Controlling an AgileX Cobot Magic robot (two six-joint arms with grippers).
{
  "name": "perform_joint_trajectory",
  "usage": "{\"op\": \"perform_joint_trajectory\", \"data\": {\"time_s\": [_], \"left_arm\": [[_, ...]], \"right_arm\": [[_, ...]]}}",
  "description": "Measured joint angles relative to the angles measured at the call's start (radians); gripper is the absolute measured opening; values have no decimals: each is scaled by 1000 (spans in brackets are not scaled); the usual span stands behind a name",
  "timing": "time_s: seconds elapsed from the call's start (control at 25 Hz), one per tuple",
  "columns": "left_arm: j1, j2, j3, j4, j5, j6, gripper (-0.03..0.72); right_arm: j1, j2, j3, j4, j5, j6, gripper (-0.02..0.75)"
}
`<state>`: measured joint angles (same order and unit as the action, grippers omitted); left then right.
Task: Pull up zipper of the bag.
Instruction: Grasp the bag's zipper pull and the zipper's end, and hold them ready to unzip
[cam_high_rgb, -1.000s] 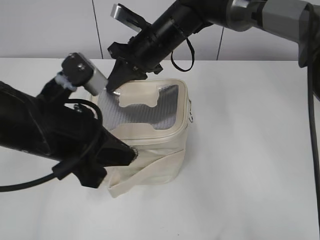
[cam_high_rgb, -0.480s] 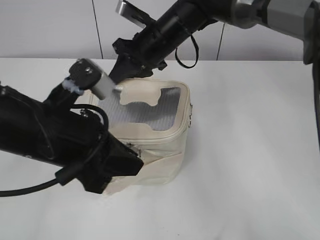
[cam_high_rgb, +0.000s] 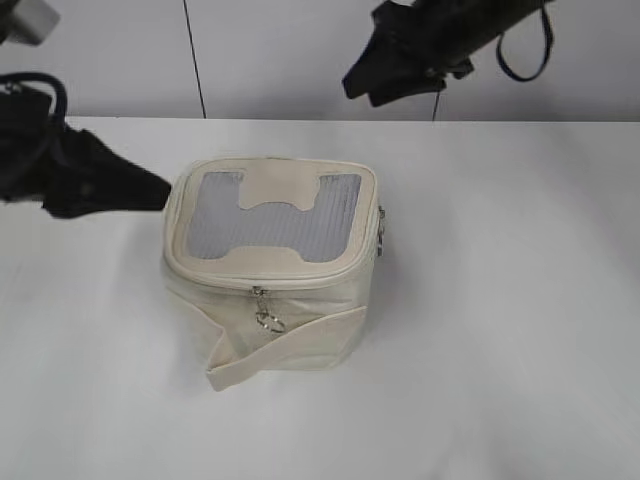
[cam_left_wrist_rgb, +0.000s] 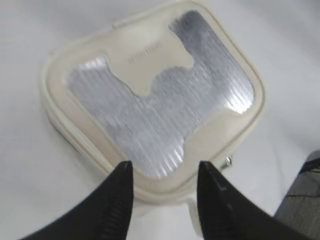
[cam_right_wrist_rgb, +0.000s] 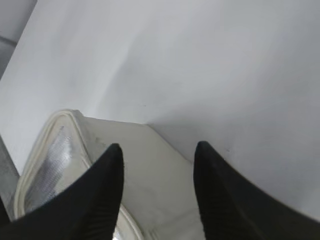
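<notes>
From where I stand, both arms have pulled away from the bag (cam_high_rgb: 272, 270) since a moment ago, when they crowded over its lid. The left gripper (cam_high_rgb: 150, 188) now hangs off to the bag's left, clear of the fabric; the right gripper (cam_high_rgb: 362, 85) is up near the back wall, well apart. The bag sits alone on the white table (cam_high_rgb: 500, 300), lid flat and seated all round. The zipper (cam_high_rgb: 262, 300) has its slider at the front face, ring pull dangling just above the strap (cam_high_rgb: 290, 345). I judge the lid closed and the zipping not yet finished, with the arms repositioning for another pull. There is open table on every side.

Through the left wrist camera, the left gripper (cam_left_wrist_rgb: 162, 192) hangs above the lid's near corner, fingers spread and holding nothing. The bag (cam_left_wrist_rgb: 150, 105) fills the view, its rim unbroken where I can see it.

Through the right wrist camera, the right gripper (cam_right_wrist_rgb: 157, 190) is likewise spread and empty, above the bag (cam_right_wrist_rgb: 140, 165), bare table beyond.
</notes>
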<state>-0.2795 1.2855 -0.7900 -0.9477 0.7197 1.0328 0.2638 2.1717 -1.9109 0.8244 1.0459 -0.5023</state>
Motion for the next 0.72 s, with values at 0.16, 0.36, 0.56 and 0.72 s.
{"op": "perform_joint_trajectory", "data": {"time_s": [0.16, 0.36, 0.56, 0.72], "left_arm": [[8, 144, -189, 2, 38, 10, 326], [5, 405, -472, -26, 176, 72, 372], [-35, 600, -750, -27, 293, 87, 412], [-89, 737, -921, -9, 386, 86, 419]], "right_arm": [[-49, -215, 399, 95, -174, -183, 367], [-55, -474, 873, 373, -431, -546, 367], [-55, -560, 1124, 612, -454, -824, 372], [-55, -560, 1208, 675, -466, -905, 391]]}}
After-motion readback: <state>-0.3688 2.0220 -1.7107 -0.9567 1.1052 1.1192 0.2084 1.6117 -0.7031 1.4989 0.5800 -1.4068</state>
